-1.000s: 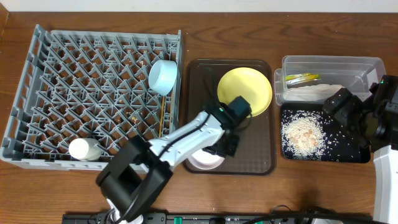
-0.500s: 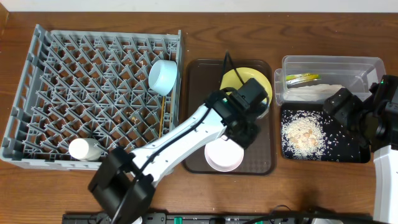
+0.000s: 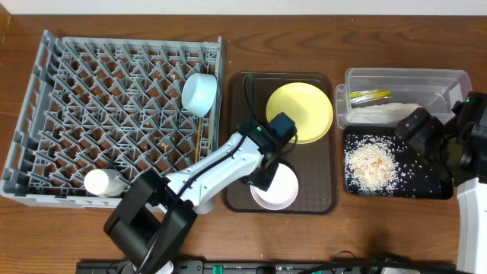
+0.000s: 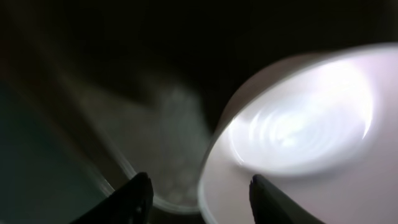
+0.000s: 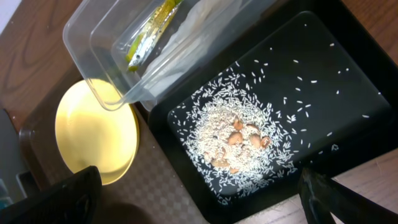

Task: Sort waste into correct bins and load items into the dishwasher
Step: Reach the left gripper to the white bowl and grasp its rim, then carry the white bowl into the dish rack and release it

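**If the bite lands shallow, the pink bowl [image 4: 298, 124] may slip**

The left hand [image 4: 202, 199] is open, fingers straddling the bowl's rim. The bowl sits near the front edge of the brown serving tray [image 3: 316, 199]; pinched thinly, it could tip toward the yellow plate [image 3: 300, 110].

The overhead view is evenly lit and sharp. The left wrist view is dim and blurred, with white glare blooming inside the small pale pink bowl [image 4: 305, 124].

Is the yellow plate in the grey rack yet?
No, the yellow plate lies on the dark brown tray, off to the side of the grey rack.
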Controlling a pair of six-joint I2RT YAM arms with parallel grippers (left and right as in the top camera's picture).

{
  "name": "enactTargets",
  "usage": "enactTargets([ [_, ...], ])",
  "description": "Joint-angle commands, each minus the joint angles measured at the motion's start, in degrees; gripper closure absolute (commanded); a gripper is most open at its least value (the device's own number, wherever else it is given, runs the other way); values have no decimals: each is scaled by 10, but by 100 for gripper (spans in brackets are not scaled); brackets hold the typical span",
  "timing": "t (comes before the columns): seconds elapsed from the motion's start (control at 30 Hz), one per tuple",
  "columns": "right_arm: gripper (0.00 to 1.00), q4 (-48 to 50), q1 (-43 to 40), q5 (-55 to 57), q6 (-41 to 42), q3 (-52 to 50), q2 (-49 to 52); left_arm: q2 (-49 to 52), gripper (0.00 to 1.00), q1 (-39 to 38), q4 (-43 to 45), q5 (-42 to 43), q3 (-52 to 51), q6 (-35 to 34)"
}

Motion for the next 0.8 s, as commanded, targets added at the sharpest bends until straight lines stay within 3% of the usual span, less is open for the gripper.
enactTargets([
  [0.0,1,-1,-5,0,2,2,-3,3,58,3,37,76,-29,-3],
  [0.1,1,-1,-5,0,2,2,-3,3,78,5,44,80,-36,-4],
  [0.2,1,-1,-5,0,2,2,-3,3,90,12,44,81,-36,-4],
  [0.27,1,-1,-5,0,2,2,-3,3,91,13,44,83,-36,-4],
  [0.33,1,-1,-5,0,2,2,-3,3,83,13,44,85,-37,-4],
  [0.37,1,-1,-5,0,2,2,-3,4,74,13,46,87,-39,-4],
  [0.43,1,-1,-5,0,2,2,-3,9,70,13,53,94,-44,-4],
  [0.63,1,-1,-5,0,2,2,-3,20,71,21,59,104,-46,-7],
  [0.77,1,-1,-5,0,2,2,-3,27,81,25,63,115,-46,-1],
])
